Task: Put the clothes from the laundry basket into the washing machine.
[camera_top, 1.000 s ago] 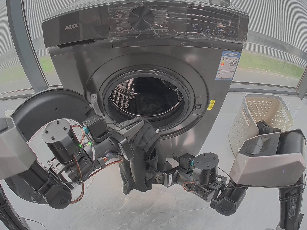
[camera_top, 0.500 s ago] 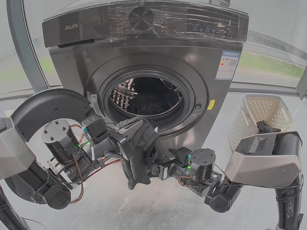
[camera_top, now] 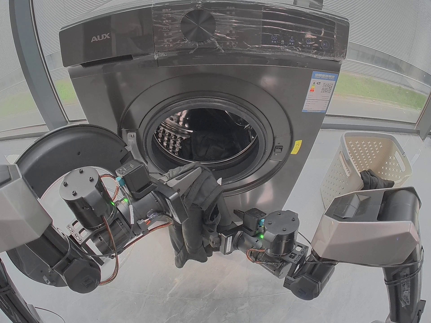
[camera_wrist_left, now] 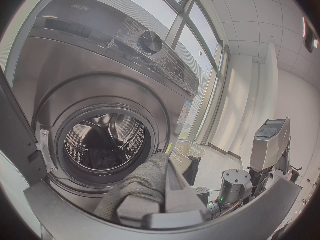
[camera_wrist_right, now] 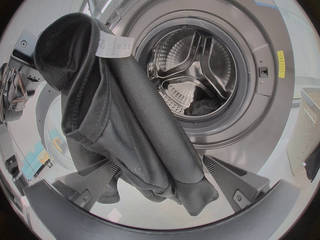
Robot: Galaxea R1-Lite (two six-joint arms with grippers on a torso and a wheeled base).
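A dark garment (camera_top: pixel 193 238) is pinched by the left gripper (camera_top: pixel 188 180) at 6 o'clock of the washing machine (camera_top: pixel 287 113) opening; the right gripper (camera_wrist_right: pixel 160 164) is seen spread wide.

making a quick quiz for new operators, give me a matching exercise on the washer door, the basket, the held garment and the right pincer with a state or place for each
Things:
1. washing machine door
2. laundry basket
3. grey garment
4. right pincer

States or places:
a. open, one finger on each side of the grey garment
b. swung open, at the robot's left
c. on the floor at the robot's right, with a dark cloth over its rim
d. gripped by the left pincer, hanging down

Pairs: 1-b, 2-c, 3-d, 4-a
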